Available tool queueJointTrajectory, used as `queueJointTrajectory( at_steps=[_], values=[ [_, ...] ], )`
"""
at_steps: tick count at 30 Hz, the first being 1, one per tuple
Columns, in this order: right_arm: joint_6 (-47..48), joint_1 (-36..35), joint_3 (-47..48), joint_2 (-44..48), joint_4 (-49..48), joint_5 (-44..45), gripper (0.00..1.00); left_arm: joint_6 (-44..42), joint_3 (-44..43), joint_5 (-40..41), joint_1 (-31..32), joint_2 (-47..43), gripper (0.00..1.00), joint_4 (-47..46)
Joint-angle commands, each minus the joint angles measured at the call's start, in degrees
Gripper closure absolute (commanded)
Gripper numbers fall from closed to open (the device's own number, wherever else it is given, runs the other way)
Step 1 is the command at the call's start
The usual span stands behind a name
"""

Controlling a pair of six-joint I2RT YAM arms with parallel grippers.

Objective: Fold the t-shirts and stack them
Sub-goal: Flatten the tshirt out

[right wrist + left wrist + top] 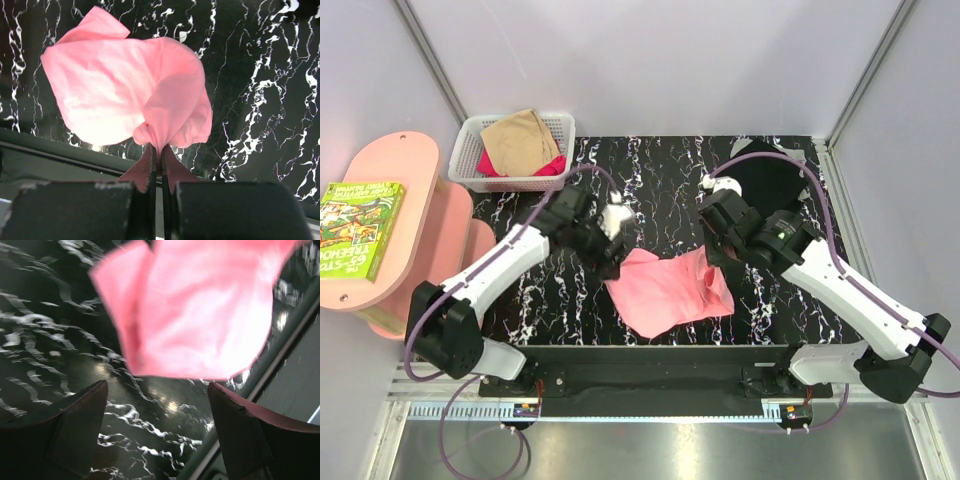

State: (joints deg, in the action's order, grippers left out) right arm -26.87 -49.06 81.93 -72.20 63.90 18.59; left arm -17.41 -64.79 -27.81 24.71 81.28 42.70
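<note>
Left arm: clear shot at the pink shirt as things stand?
Probably yes. The left gripper is open with the pink shirt just ahead of it, nothing between them. The right gripper pinches the shirt's other side, clear of that approach.

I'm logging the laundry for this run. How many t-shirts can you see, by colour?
Pink t-shirt: 1
Tan t-shirt: 1
Magenta t-shirt: 1
Black t-shirt: 1
Total: 4
</note>
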Motion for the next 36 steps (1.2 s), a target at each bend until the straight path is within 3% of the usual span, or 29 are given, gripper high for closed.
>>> queueJointTrajectory(
  at_steps=[1,8,19,34,36],
  values=[
    [-0.4,4.8,0.2,0.7,-2.5,2.2,1.00,-5.7,4.6,8.5,8.8,-4.9,0.15,1.7],
    [3.0,13.7,-2.1,-0.8,-6.4,-0.9,1.00,-4.0,7.4,12.3,17.4,-4.2,0.16,0.3],
    [4.9,19.0,-4.4,-4.9,-10.9,-6.0,1.00,-1.7,10.2,17.2,27.5,0.8,0.14,-5.4],
    [6.4,22.4,-5.7,-6.8,-14.9,-10.8,1.00,-0.4,11.8,22.1,30.8,10.6,0.14,-15.0],
    [6.4,22.4,-6.2,-6.6,-15.2,-11.3,1.00,-0.3,10.8,23.1,30.7,12.1,0.21,-16.0]
  ],
)
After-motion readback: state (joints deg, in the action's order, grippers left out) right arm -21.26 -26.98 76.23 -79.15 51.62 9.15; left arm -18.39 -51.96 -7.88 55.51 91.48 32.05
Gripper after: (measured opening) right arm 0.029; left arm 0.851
